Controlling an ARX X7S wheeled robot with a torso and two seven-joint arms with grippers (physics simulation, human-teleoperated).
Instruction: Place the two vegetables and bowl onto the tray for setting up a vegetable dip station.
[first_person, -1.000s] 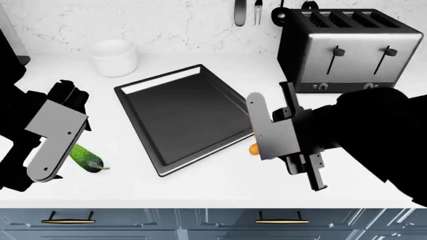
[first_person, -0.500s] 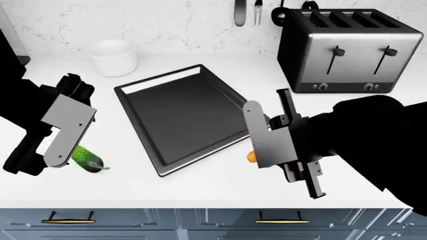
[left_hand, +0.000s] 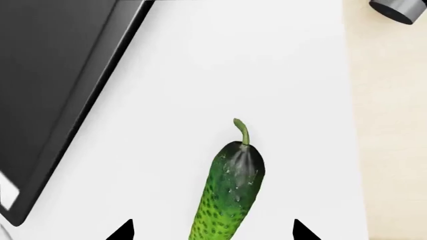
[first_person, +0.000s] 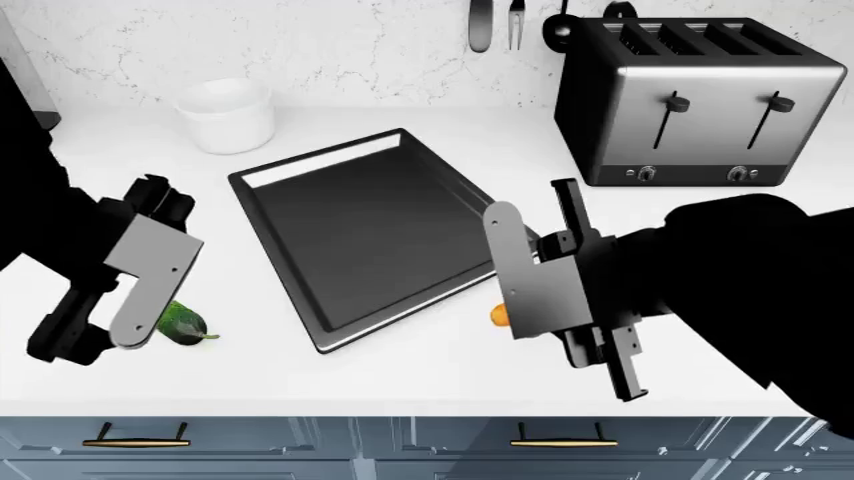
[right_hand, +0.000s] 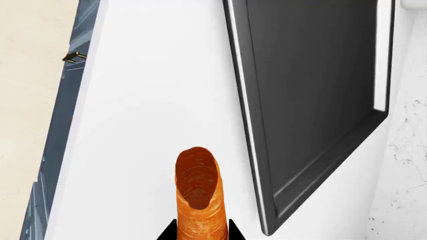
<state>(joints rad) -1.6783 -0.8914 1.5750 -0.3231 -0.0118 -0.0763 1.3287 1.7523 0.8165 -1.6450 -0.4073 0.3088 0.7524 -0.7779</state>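
Now the right gripper (right_hand: 197, 231) pinches the orange carrot (right_hand: 196, 192); left gripper (left_hand: 212, 231) gapes around the bumpy cucumber (left_hand: 229, 192)

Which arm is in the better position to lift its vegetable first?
Probably the right: its claw tips sit close against the carrot. The left claw tips stand wide apart around the cucumber, not touching it.

Cucumber (first_person: 182, 323) left of tray (first_person: 367, 238), carrot (first_person: 501, 316) right, bowl (first_person: 227, 115) behind.
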